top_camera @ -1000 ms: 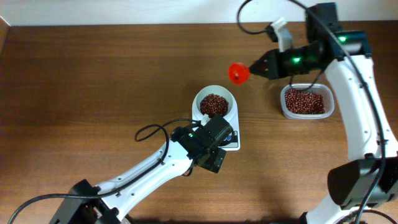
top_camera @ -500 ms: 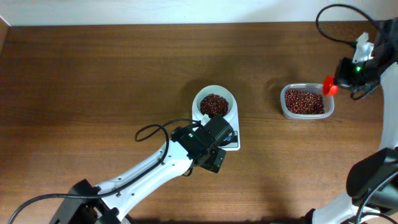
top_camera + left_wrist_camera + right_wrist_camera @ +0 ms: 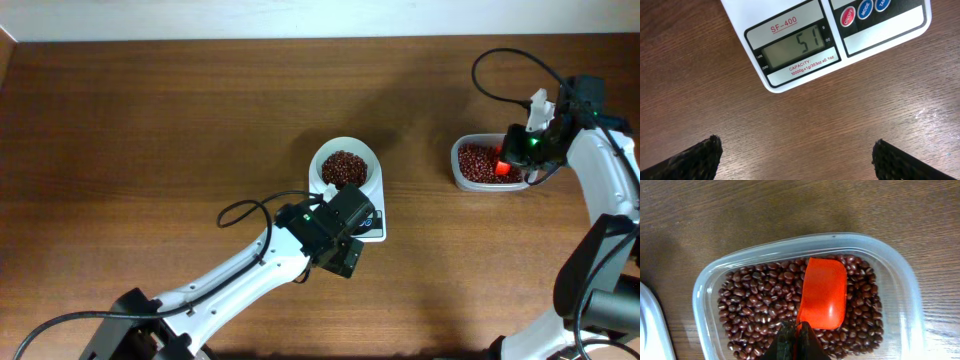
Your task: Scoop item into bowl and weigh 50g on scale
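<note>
The white bowl (image 3: 345, 152) holds a heap of dark reddish-brown beans (image 3: 344, 168) and stands on the white scale (image 3: 374, 228). In the left wrist view the scale (image 3: 790, 60) shows 51 on its display. My left gripper (image 3: 797, 157) is open and empty, hovering over the table just in front of the scale; it also shows in the overhead view (image 3: 335, 240). My right gripper (image 3: 796, 342) is shut on the handle of a red scoop (image 3: 823, 292), which lies empty on the beans (image 3: 757, 302) in the clear plastic tub (image 3: 707, 280) at the right (image 3: 462, 178).
Black cables loop beside the left arm (image 3: 245, 210) and above the right arm (image 3: 500, 70). The table's back edge runs along the top of the overhead view.
My right arm swung the red scoop from above the table near the bowl out to the far right, then back down into the clear tub. The left arm has not moved.
</note>
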Robot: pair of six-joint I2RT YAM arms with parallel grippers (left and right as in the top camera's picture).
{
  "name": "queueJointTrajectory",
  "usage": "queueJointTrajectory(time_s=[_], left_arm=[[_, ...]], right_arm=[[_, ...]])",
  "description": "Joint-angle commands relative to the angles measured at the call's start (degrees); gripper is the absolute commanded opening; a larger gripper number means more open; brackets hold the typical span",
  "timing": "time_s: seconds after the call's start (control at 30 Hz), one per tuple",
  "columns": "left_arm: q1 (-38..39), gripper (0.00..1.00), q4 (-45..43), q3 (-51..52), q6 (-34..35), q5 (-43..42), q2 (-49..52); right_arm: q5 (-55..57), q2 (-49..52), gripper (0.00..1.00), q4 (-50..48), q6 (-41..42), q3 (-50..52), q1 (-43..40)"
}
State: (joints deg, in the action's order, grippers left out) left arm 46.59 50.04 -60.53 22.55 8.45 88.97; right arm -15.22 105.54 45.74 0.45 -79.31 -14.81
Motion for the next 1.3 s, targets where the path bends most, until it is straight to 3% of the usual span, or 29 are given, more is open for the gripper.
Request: queueJointTrajectory(time_s=[0.0, 0.17, 0.23, 0.4, 0.57, 0.6, 0.77, 0.8, 0.97, 1.27], left_arm=[[-0.02, 0.99, -0.04, 0.44, 0.33, 0.59, 0.33], [-0.02, 0.99, -0.04, 0.44, 0.33, 0.61, 0.33], [-0.02, 0.99, -0.04, 0.44, 0.33, 0.61, 0.33], [-0.02, 0.99, -0.04, 0.44, 0.33, 0.59, 0.33], [-0.02, 0.99, -0.04, 0.44, 0.33, 0.61, 0.33], [-0.02, 0.99, -0.04, 0.44, 0.33, 0.59, 0.33], [-0.02, 0.99, -0.04, 0.44, 0.33, 0.59, 0.33], [-0.02, 0.99, -0.04, 0.44, 0.33, 0.61, 0.33], [-0.02, 0.99, -0.04, 0.44, 0.33, 0.59, 0.33], [-0.02, 0.99, -0.04, 0.44, 0.33, 0.59, 0.33]], right_arm=[[-0.44, 0.39, 0.24, -0.68, 0.48, 1.40, 0.83], [2.19, 0.35, 0.61, -0.92, 0.48, -0.72, 0.83], [3.13, 0.33, 0.71, 0.68, 0.48, -4.83, 0.83], [3.41, 0.31, 0.80, 7.67, 0.46, -17.05, 1.31], [-4.28, 0.44, 0.82, 7.78, 0.48, -17.99, 6.43], [-3.76, 0.57, 0.81, 9.31, 0.50, -17.99, 8.33], [9.94, 0.74, 0.24, 16.24, 0.79, -17.99, 14.49], [14.23, 0.76, 0.17, 17.18, 3.15, -17.99, 14.40], [19.17, 0.76, 0.11, 20.87, 4.55, -17.73, 9.86], [14.16, 0.76, 0.12, 17.92, 4.55, -17.73, 6.27]])
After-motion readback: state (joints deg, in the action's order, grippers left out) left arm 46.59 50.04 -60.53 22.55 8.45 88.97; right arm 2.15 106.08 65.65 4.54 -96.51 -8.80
